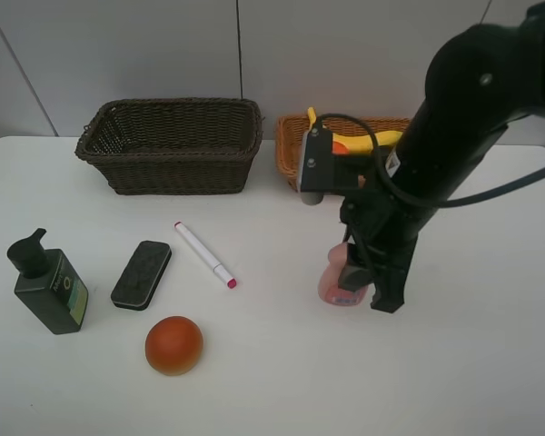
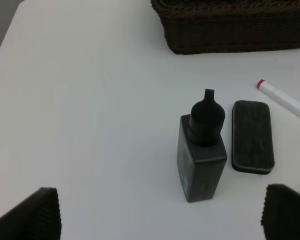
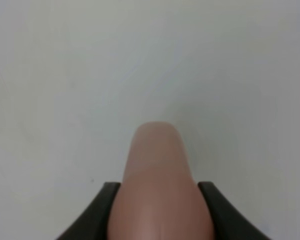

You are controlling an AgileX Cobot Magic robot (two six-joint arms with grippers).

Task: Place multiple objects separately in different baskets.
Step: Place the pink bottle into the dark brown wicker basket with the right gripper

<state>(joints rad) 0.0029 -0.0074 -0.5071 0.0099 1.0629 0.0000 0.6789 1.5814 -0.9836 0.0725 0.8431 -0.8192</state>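
My right gripper [image 1: 354, 286] is closed tight on the pink bottle [image 3: 157, 160], one black finger pressed to each side of it. The bottle's long axis runs straight out from between the fingers, rounded end forward over bare white table [image 1: 272, 381]. From the high camera it shows at the near right of the table; I cannot tell whether it touches the surface.

Both baskets lie on the far side, away from me. The light tan wicker basket [image 1: 295, 136] is right behind this arm, with the yellow banana [image 1: 384, 138] showing in it. The dark brown wicker basket [image 1: 168, 145] is further off to the left. I judge the bottle belongs in the dark one, so the carry goes back and across leftward, with a lift high enough to clear the rim.

My left gripper [image 2: 160, 217] stands fully open with nothing in it, above the dark green pump bottle [image 2: 202, 150], which has the black eraser [image 2: 252, 136] just beside it
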